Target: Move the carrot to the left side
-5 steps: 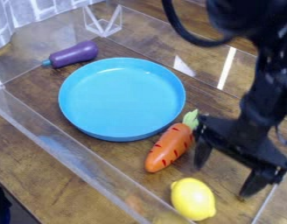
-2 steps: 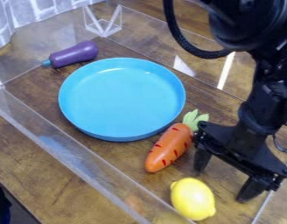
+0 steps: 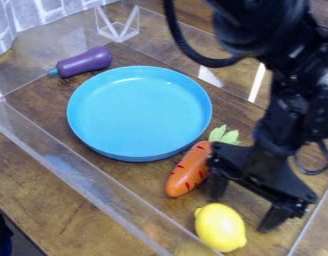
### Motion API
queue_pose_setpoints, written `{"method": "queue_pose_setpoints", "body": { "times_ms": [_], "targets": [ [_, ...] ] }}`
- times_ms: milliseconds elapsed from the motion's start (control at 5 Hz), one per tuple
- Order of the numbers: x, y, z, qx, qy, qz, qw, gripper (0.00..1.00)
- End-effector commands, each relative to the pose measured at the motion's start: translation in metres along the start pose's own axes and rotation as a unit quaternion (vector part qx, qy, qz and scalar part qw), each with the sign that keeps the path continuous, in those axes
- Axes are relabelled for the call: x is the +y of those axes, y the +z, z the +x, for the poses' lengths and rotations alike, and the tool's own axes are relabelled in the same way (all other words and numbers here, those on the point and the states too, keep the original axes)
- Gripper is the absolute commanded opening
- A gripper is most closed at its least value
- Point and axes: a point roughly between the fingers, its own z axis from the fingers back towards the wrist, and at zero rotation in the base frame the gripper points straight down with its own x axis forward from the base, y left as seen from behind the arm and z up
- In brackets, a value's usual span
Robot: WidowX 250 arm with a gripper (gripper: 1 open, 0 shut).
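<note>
The carrot (image 3: 191,169), small, orange and ridged with a green leafy top, lies on the wooden table just off the blue plate's (image 3: 137,111) lower right rim. My black gripper (image 3: 247,197) stands open right beside it on the right. One of its fingers (image 3: 220,178) is close to the carrot's side, the other (image 3: 278,213) sits further right near the table's edge. Nothing is held between the jaws. The dark arm rises behind it to the upper right.
A yellow lemon (image 3: 220,228) rests below the carrot at the front. A purple eggplant (image 3: 83,62) lies at the back left of the plate. A clear plastic wall (image 3: 73,165) borders the work area, and a clear stand (image 3: 119,22) sits at the back.
The gripper has shifted left toward the carrot, staying open. The carrot, lemon, plate and eggplant have not moved.
</note>
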Motion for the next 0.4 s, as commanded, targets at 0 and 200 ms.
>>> {"method": "queue_pose_setpoints", "body": {
  "times_ms": [0,200],
  "targets": [
    [0.0055,0.0061,0.0095,-0.006,0.008,-0.002,0.9999,1.0],
    [0.0059,0.003,0.0126,-0.001,0.005,-0.001,1.0,1.0]
  ]
}}
